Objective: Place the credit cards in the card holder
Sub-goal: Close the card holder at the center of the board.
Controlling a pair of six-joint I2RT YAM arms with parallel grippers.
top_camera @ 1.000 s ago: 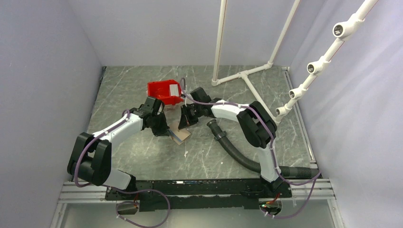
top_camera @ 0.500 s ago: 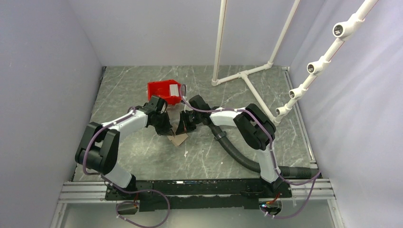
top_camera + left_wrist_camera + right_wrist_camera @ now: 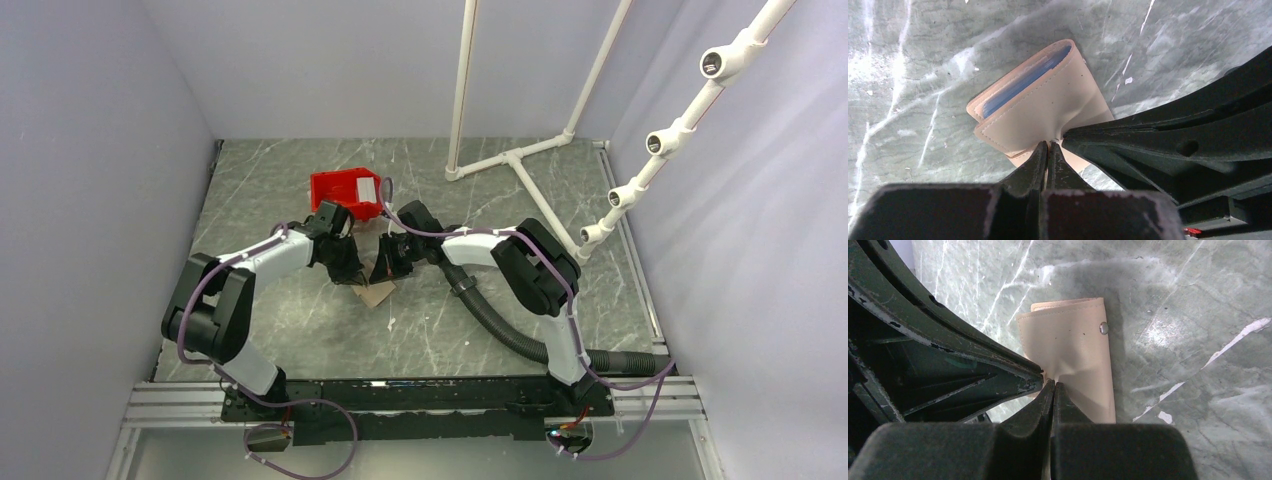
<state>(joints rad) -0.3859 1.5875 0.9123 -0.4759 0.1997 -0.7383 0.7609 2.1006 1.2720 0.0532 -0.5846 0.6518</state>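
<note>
The tan card holder [image 3: 376, 293] lies folded on the marble table between both grippers. In the left wrist view the card holder [image 3: 1048, 100] shows the edge of a pale blue card [image 3: 1025, 81] inside its pocket. My left gripper [image 3: 1049, 145] is shut and pinches the holder's top leaf, which puckers there. In the right wrist view the holder [image 3: 1073, 345] shows its metal snap [image 3: 1104, 328]. My right gripper [image 3: 1053, 384] is shut on the same leaf, tip to tip with the left gripper. The gold-brown and whitish-grey cards are not in view.
A red bin [image 3: 343, 190] stands just behind the grippers. A black corrugated hose [image 3: 490, 312] curves along the table to the right. A white pipe frame [image 3: 510, 160] stands at the back right. Walls close in the left, back and right sides.
Since a second ago both grippers have come closer together and lower over the holder, which is now mostly covered from above. In the last half second almost nothing has moved.
</note>
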